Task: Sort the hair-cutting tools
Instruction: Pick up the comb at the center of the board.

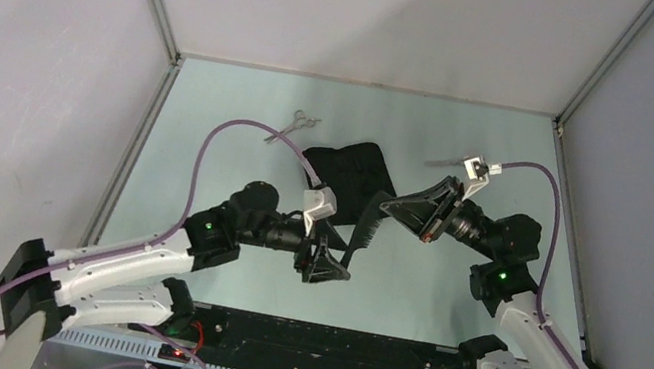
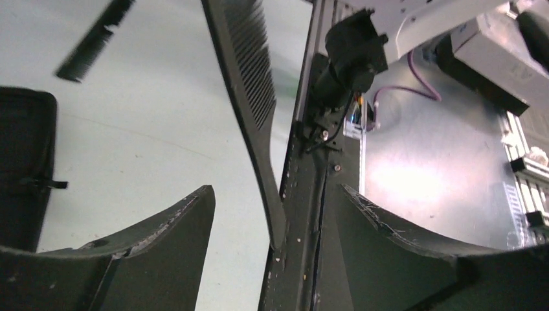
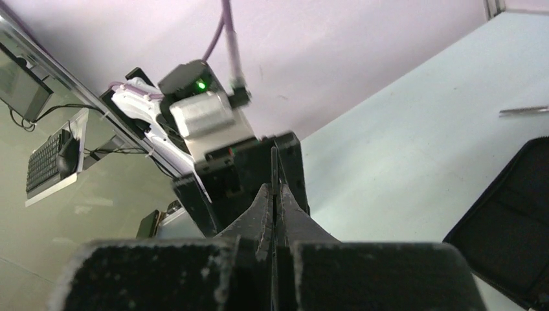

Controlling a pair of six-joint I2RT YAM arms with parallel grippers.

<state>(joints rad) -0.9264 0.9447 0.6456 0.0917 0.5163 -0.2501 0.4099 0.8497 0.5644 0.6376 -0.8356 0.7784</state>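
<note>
A black handled comb (image 1: 363,235) hangs above the table, its toothed end up and its tapered handle (image 2: 270,207) pointing down. My right gripper (image 1: 388,206) is shut on the comb's upper end, and the comb shows edge-on between the closed fingers (image 3: 264,206). Around the handle's tip my left gripper (image 2: 275,191) stands open, both fingers apart from it. One pair of silver scissors (image 1: 298,124) lies at the back left of the table. A second silver pair (image 1: 444,162) lies at the back right. A flat black comb (image 2: 90,42) shows blurred in the left wrist view.
A black zip case (image 1: 355,174) lies on the table behind the two grippers. Grey walls close in the table on the left, back and right. The black base rail (image 1: 326,342) runs along the near edge.
</note>
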